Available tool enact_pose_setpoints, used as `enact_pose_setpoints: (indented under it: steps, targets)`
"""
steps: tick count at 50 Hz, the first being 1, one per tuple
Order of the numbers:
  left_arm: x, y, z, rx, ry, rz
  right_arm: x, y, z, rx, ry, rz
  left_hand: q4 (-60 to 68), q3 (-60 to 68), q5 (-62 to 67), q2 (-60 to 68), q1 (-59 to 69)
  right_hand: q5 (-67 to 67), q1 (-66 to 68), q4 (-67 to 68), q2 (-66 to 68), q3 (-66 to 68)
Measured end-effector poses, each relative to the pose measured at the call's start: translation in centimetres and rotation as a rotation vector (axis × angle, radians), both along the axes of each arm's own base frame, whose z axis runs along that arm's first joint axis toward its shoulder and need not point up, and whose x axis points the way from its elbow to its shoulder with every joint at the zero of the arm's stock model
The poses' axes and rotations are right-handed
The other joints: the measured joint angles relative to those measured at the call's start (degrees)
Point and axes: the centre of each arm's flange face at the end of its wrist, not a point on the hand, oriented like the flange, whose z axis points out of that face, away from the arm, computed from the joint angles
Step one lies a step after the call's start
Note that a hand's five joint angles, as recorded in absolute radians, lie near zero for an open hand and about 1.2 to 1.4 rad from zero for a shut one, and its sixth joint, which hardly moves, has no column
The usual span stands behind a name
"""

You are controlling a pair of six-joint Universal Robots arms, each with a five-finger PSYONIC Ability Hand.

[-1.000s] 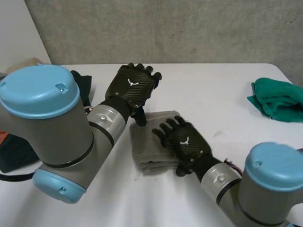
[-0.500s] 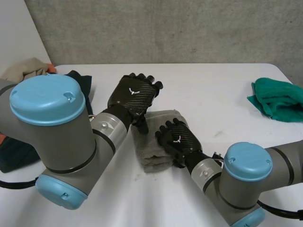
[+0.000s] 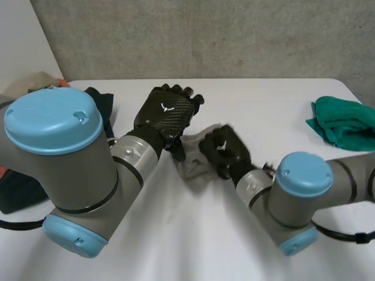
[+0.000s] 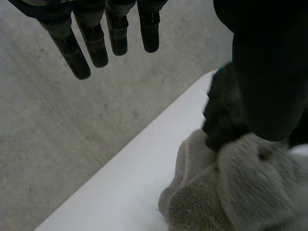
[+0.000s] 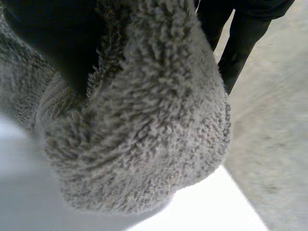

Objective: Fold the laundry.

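The left hand (image 3: 167,111) is open: in its wrist view the fingers (image 4: 91,41) reach out straight over the table (image 3: 263,105) and touch nothing, while the thumb (image 4: 269,77) points down and hangs in the air above the left side of the grey towel (image 3: 192,165). The right hand (image 3: 224,149) is closed round the same towel at its right side. The head view shows its fingers curled in a fist with cloth bunched under them, and its wrist view shows a thick roll of grey pile gathered tight against the palm. The towel sits near the middle of the table between the two hands, crumpled into a lump. A green cloth (image 3: 343,120) lies well apart at the right edge, and dark clothes (image 3: 99,99) lie at the left behind the left arm. Half a second ago the towel lay flat as a folded rectangle with the right hand spread on top of it. Since then that hand has clenched and drawn the cloth up and toward the far side, so the rectangle is gone. The right arm's blue-capped joint has swung nearer the middle. The left hand has hardly shifted.
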Motion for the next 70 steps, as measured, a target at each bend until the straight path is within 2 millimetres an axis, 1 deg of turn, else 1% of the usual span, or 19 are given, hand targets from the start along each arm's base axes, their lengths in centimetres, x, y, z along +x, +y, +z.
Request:
enact_pose_setpoints:
  steps: [5, 8, 9, 14, 19, 24, 25, 28, 31, 37, 40, 44, 50, 53, 59, 61, 63, 66, 70]
  targets:
    - [-0.4, 0.1, 1.0, -0.042, 0.034, -0.029, -1.5, -4.3, 3.6, -0.11, -0.065, -0.075, -0.27, -0.55, -0.16, 0.0, 0.0, -0.04, 0.0, 0.19, 0.0, 0.0]
    - [-0.6, 0.2, 1.9, -0.072, 0.06, -0.052, -3.7, -8.4, 6.9, -0.22, -0.121, -0.143, -0.27, -0.55, -0.16, -0.01, 0.0, -0.04, 0.0, 0.53, 0.0, 0.29]
    - [-0.6, 0.2, 2.1, -0.076, 0.063, -0.056, -4.0, -8.8, 7.3, -0.233, -0.127, -0.15, -0.27, -0.55, -0.16, -0.01, 0.0, -0.04, 0.0, 0.6, 0.0, 0.35]
    - [-0.8, 0.5, 3.2, -0.108, 0.089, -0.08, -8.4, -15.1, 11.7, -0.406, -0.202, -0.224, -0.27, -0.55, -0.16, -0.15, 0.0, -0.04, 0.0, 0.81, 0.0, 0.52]
    - [-1.0, 1.0, 3.5, -0.118, 0.096, -0.094, -13.9, -20.8, 13.1, -0.474, -0.277, -0.288, -0.27, -0.55, -0.16, -0.16, 0.0, -0.04, 0.0, 0.81, 0.0, 0.53]
    - [-1.2, 1.2, 3.3, -0.113, 0.091, -0.102, -20.3, -25.5, 11.6, -0.471, -0.338, -0.361, -0.27, -0.55, -0.16, -0.16, 0.0, -0.04, 0.0, 0.81, 0.0, 0.53]
    - [-1.3, 1.2, 3.1, -0.109, 0.089, -0.103, -22.4, -26.6, 10.7, -0.463, -0.351, -0.383, -0.27, -0.55, -0.16, -0.16, 0.0, -0.04, 0.0, 0.86, 0.0, 0.52]
    - [-1.3, 1.2, 2.8, -0.101, 0.082, -0.104, -26.0, -28.2, 8.4, -0.438, -0.366, -0.414, -0.27, -0.55, -0.16, -0.16, 0.0, -0.04, 0.0, 1.02, 0.0, 0.53]
    - [-1.4, 1.2, 2.2, -0.09, 0.072, -0.104, -29.4, -29.1, 5.2, -0.396, -0.367, -0.424, -0.27, -0.55, -0.16, -0.16, 0.0, -0.04, 0.0, 1.06, 0.0, 0.53]
    - [-1.4, 1.1, 1.3, -0.069, 0.056, -0.103, -33.6, -29.0, -0.3, -0.293, -0.334, -0.412, -0.27, -0.55, -0.16, -0.16, 0.0, -0.04, 0.0, 1.06, 0.0, 0.53]
    - [-1.5, 1.0, 0.9, -0.062, 0.051, -0.103, -34.8, -28.3, -2.8, -0.226, -0.315, -0.391, -0.27, -0.55, -0.16, -0.16, 0.0, -0.04, 0.0, 1.09, 0.0, 0.53]
    - [-1.5, 1.0, 0.7, -0.057, 0.048, -0.103, -35.0, -27.5, -4.4, -0.17, -0.303, -0.365, -0.27, -0.55, -0.16, -0.16, 0.0, -0.04, 0.0, 1.29, 0.0, 0.6]
    - [-1.6, 1.0, 0.6, -0.054, 0.046, -0.103, -34.8, -27.0, -4.0, -0.159, -0.296, -0.354, -0.27, -0.55, -0.16, -0.16, 0.0, -0.04, 0.0, 1.42, 0.49, 1.08]
    - [-1.6, 1.0, 0.6, -0.055, 0.047, -0.103, -34.8, -27.1, -2.2, -0.187, -0.3, -0.378, -0.27, -0.55, -0.16, -0.16, 0.0, -0.04, 0.0, 1.42, 0.49, 1.08]
    - [-1.6, 1.1, 0.8, -0.059, 0.049, -0.105, -35.4, -27.9, 3.7, -0.301, -0.33, -0.465, -0.27, -0.55, -0.16, -0.16, 0.0, -0.04, 0.0, 1.43, 0.49, 1.08]
    - [-1.6, 1.1, 0.8, -0.06, 0.05, -0.106, -35.1, -28.2, 4.9, -0.331, -0.337, -0.469, -0.27, -0.55, -0.16, -0.16, 0.0, -0.04, 0.0, 1.43, 0.49, 1.08]
    - [-1.6, 1.1, 0.9, -0.062, 0.051, -0.106, -34.1, -28.8, 7.2, -0.391, -0.348, -0.461, -0.27, -0.55, -0.17, -0.16, 0.0, -0.04, 0.0, 1.42, 0.49, 1.08]
    - [-1.6, 1.1, 0.9, -0.063, 0.051, -0.106, -32.9, -29.4, 9.2, -0.451, -0.358, -0.437, -0.27, -0.55, -0.17, -0.16, 0.0, -0.04, 0.0, 1.43, 0.49, 1.08]
    - [-1.6, 1.2, 1.0, -0.063, 0.052, -0.106, -31.2, -30.1, 10.0, -0.496, -0.368, -0.401, -0.27, -0.55, -0.17, -0.16, 0.0, -0.04, 0.0, 1.43, 0.49, 1.08]
